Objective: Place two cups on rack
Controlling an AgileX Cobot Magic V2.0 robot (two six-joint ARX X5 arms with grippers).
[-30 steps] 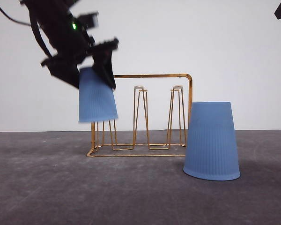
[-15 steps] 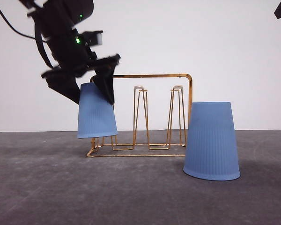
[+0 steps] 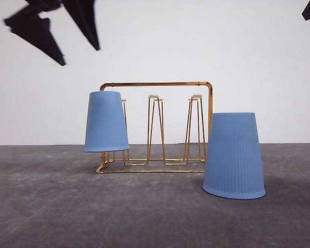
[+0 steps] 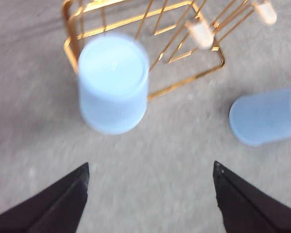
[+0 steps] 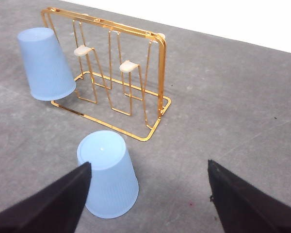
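Cup one [image 3: 106,121] seated mouth-down on end prong of wire rack [image 3: 157,84]; left claw [image 3: 56,28] spread wide, empty, well above it. Cup two [image 5: 108,173] upright-inverted on counter [image 3: 144,217] beside rack, long axis vertical. Sits just ahead of right claw [image 5: 148,194], open and empty, judged nearer arm for pickup.

Two light-blue cups [image 3: 106,122] [image 3: 233,155] with fine, faint vertical ribbing, a gold wire rack [image 3: 160,83] with seemingly whitish tips, grey table [image 3: 51,206].
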